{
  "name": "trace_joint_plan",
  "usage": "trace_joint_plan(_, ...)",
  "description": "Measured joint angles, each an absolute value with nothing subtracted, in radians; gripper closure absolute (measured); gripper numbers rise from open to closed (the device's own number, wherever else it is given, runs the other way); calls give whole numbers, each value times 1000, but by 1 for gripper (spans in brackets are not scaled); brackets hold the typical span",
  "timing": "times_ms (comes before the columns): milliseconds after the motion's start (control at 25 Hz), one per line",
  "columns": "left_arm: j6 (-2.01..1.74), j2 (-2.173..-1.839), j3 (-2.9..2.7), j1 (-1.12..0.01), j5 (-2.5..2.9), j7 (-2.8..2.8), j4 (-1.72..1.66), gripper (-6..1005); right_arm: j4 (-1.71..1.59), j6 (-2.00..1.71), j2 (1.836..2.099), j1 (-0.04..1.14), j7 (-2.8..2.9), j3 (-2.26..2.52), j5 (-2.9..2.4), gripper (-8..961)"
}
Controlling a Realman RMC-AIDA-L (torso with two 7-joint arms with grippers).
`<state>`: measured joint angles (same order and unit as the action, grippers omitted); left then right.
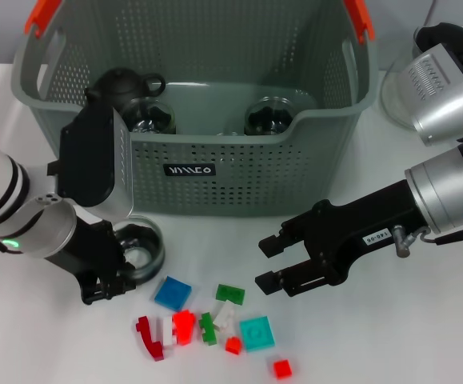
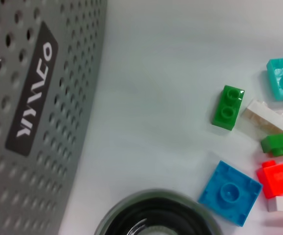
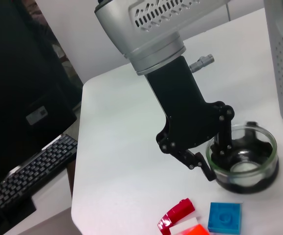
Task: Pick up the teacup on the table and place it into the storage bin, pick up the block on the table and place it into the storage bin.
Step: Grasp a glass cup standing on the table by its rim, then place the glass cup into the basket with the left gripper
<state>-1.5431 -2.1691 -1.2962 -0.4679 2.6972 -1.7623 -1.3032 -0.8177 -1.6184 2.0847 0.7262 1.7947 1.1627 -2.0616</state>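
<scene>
A clear glass teacup (image 1: 147, 248) with a dark base stands on the white table just in front of the storage bin (image 1: 239, 164). My left gripper (image 1: 119, 272) straddles its near rim, one finger inside and one outside, still closing on the wall; the right wrist view shows the gripper at the teacup (image 3: 249, 171). Loose blocks lie in front: a blue block (image 1: 173, 293), a green block (image 1: 230, 294), a teal block (image 1: 257, 333) and red ones. My right gripper (image 1: 265, 262) hovers open just right of the green block, holding nothing.
Inside the bin sit a dark teapot (image 1: 123, 84) and two glass cups (image 1: 269, 116). A clear glass vessel (image 1: 395, 96) stands right of the bin. The table's edge and a keyboard (image 3: 29, 171) lie beyond my left arm.
</scene>
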Motion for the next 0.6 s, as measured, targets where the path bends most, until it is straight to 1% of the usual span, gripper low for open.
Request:
trace_joint_plan(320, -1627, -2168, -1244, -469, 2660, -1761, -1346, 867, -818, -1621, 2081, 722, 1794, 1163, -2062, 329)
trace_joint_plan(560, -1842, -2165, -1047, -479, 2511, -1754, -1422, 954, -816, -1621, 2076, 721, 1788, 1163, -2062, 329)
trace_joint_plan(600, -1887, -2165, -997, -485, 2480, -1754, -1441, 954, -816, -1622, 2075, 721, 1787, 1163, -2062, 329)
